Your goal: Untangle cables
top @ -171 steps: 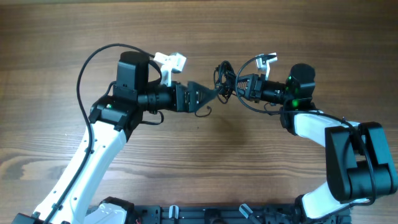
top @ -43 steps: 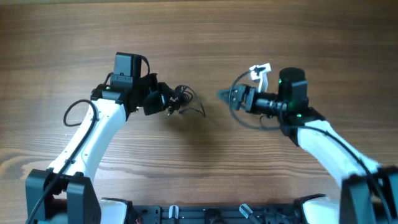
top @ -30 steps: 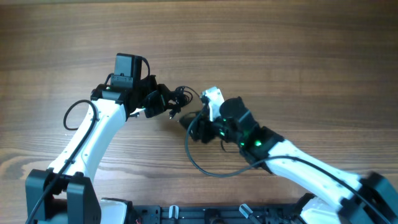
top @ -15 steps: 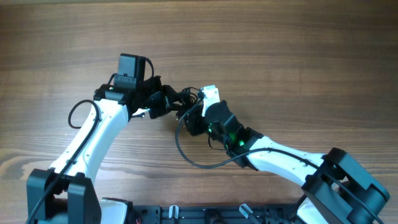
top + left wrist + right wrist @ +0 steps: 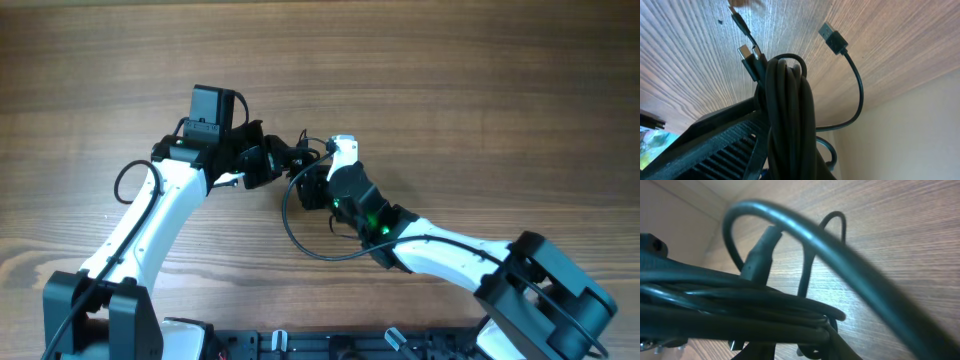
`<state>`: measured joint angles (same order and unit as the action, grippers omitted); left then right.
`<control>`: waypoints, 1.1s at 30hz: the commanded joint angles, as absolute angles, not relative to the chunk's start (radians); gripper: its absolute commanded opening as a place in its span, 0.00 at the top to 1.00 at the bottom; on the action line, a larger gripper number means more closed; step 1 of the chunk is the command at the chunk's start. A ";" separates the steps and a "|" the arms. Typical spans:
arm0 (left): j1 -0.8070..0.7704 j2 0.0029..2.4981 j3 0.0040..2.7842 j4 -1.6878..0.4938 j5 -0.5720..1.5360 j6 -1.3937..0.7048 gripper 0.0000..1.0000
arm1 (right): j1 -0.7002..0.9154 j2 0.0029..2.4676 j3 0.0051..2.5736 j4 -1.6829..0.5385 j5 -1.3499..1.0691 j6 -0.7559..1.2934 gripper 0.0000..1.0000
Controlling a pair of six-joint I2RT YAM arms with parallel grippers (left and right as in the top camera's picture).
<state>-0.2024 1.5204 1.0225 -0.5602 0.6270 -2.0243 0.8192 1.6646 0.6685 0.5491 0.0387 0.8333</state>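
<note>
Overhead: both arms meet left of centre on the table [image 5: 450, 80], and the cables [image 5: 296, 153] sit bunched in the small gap between them, lifted off the wood as far as I can judge. My left fingers [image 5: 265, 163] are clamped tight on the bunch. The left wrist view confirms it: several dark strands pinched into one thick hank running through the fingers. A USB-A plug [image 5: 832, 38] swings free on a long curve, and a USB-C plug [image 5: 747, 54] pokes out at the top of the hank.

I read the left side as the anchor, holding the knot raised so the loose ends dangle where the other arm can pick one out.

My right fingers [image 5: 310, 188] are pushed right up against the bunch from below-right. The right wrist view is filled with blurred strands and one plug neck, with no fingertips showing. I cannot tell whether they have closed on a strand or are only around it.

The knot is not undone yet. The next move likely calls for one single strand, not the whole hank.
</note>
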 commanded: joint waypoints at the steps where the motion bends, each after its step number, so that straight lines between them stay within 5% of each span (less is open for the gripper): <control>1: -0.220 1.521 1.026 -0.558 0.718 -2.181 0.96 | 0.826 1.706 0.677 0.595 0.023 0.834 0.91; 5: -0.196 1.521 1.026 -0.553 0.693 -2.181 0.96 | 0.821 1.684 0.677 0.556 -0.097 0.760 0.95; 11: 0.016 1.521 1.026 -0.559 0.439 -2.181 0.96 | 0.820 1.336 0.677 -0.033 -0.184 0.571 0.96; 15: 0.051 1.521 1.026 -0.647 0.308 -2.181 0.96 | 0.806 1.109 0.677 -0.170 -0.076 0.520 0.96; 20: 0.040 1.521 1.026 -0.827 0.295 -2.176 0.96 | 0.759 1.061 0.677 -0.131 0.026 0.522 0.93; 25: 0.001 1.521 1.026 -0.831 0.298 -2.028 0.96 | 0.760 1.208 0.677 -0.027 -0.279 0.421 0.71; 29: -0.049 1.521 1.026 -0.783 0.332 -1.993 0.96 | 0.772 1.409 0.677 0.107 -0.511 0.428 0.69; 33: -0.110 1.521 1.026 -0.760 0.365 -2.131 0.96 | 0.826 1.583 0.677 0.287 -0.414 0.535 0.63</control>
